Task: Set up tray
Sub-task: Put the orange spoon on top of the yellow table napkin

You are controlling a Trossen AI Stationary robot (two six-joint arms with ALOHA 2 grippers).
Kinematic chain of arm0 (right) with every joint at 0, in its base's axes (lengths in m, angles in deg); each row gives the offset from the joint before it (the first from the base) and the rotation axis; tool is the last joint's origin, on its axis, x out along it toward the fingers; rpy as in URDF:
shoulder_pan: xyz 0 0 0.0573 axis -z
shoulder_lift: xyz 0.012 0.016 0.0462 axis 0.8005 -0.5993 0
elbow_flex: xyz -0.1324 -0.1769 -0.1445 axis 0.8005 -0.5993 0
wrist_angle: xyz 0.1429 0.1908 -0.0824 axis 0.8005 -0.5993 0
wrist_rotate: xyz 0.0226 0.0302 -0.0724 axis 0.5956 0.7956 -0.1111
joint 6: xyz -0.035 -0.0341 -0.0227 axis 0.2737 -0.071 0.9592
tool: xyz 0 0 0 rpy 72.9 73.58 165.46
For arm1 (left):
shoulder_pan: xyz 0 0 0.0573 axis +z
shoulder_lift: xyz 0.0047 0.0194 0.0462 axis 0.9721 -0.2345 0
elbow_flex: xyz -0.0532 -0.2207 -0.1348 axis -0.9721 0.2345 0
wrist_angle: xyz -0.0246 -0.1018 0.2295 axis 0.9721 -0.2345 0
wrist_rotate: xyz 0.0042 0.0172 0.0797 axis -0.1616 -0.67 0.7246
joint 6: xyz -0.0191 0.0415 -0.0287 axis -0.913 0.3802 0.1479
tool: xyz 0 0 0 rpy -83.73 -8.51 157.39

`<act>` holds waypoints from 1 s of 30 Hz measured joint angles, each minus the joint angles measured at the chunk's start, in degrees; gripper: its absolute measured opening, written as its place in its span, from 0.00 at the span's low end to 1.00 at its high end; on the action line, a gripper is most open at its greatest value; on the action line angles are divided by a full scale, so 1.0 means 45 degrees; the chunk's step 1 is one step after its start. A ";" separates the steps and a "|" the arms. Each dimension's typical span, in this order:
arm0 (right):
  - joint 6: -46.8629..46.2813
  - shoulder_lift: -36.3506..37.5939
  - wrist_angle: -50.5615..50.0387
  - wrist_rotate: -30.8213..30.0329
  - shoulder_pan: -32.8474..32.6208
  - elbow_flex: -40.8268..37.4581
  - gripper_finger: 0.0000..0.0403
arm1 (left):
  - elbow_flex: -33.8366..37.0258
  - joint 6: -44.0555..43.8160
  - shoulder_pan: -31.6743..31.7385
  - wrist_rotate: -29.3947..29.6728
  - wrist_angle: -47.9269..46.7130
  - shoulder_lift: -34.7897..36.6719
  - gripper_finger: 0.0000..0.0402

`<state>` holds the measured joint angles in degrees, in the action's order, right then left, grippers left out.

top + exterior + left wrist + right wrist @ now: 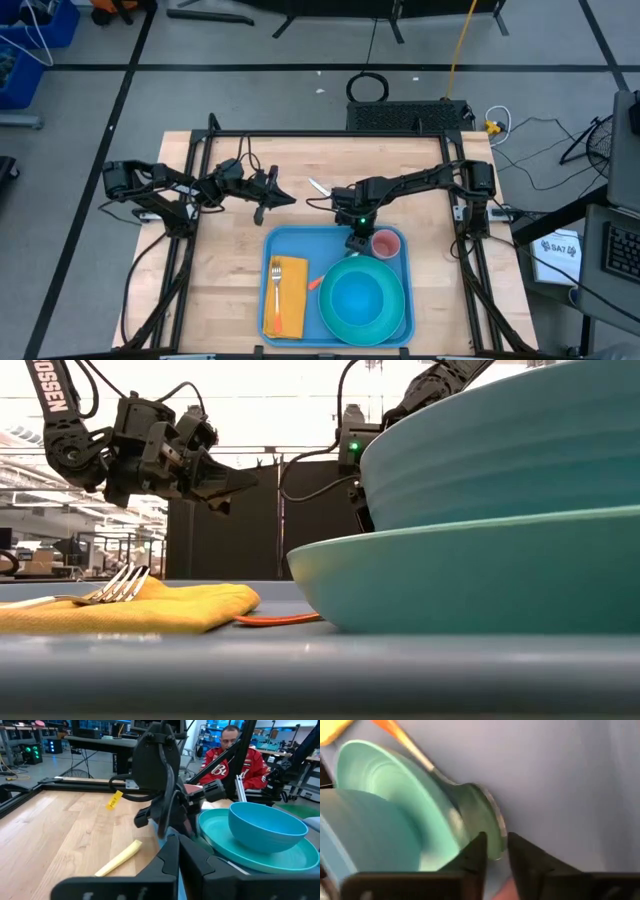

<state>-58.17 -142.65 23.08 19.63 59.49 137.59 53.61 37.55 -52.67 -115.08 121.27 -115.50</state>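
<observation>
1. This is a robotics lab: a wooden worktop [240, 240] sits inside a black metal frame [330, 134] on a grey floor marked with dark tape lines.
2. Cables [520, 128] trail across that floor.
3. Beyond are equipment benches [95, 742] with lit electronics, and a seated person [235, 760] in red.

Plate [480, 575] and bowl [500, 440] cut off by low view's right edge — far sides unseen. Tray [290, 240] near rim lies just above high view's bottom edge. Pink cup [385, 243] beside plate partly covered by right gripper [357, 238]; its jaws too small to judge from above, and in right wrist view blurred spoon bowl between the dark fingers [475, 852]. Orange-handled utensil [316, 282] lies beside plate. Left gripper [172, 855] jaw tips show near left wrist view's middle.
</observation>
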 joint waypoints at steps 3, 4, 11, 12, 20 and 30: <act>0.0362 0.0000 0.0012 -0.0126 0.0097 0.0000 0.03 | 0.0000 -0.0009 0.0000 -0.0001 0.0004 -0.0004 0.01; 0.0445 0.0000 0.0034 -0.0152 0.0108 0.0000 0.02 | 0.0000 -0.0010 0.0000 0.0000 0.0004 -0.0002 0.02; 0.0908 0.0000 0.0077 -0.0755 0.0205 0.0000 0.00 | -0.0005 0.0000 0.0000 0.0005 0.0004 -0.0005 0.02; 0.0959 0.0004 0.0131 -0.0811 0.0212 0.0000 0.00 | 0.0000 0.0000 0.0000 0.0005 0.0004 -0.0005 0.01; 0.1161 0.0102 0.0763 -0.1443 0.0311 0.0000 0.00 | -0.0005 0.0010 0.0000 0.0010 0.0004 -0.0005 0.02; 0.1245 0.0112 0.1747 -0.1372 0.0484 0.0424 0.00 | -0.0005 0.0013 0.0019 0.0015 0.0004 -0.0005 0.02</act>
<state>-52.57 -142.15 30.94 13.46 61.67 139.49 53.59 37.60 -52.58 -115.02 121.29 -115.52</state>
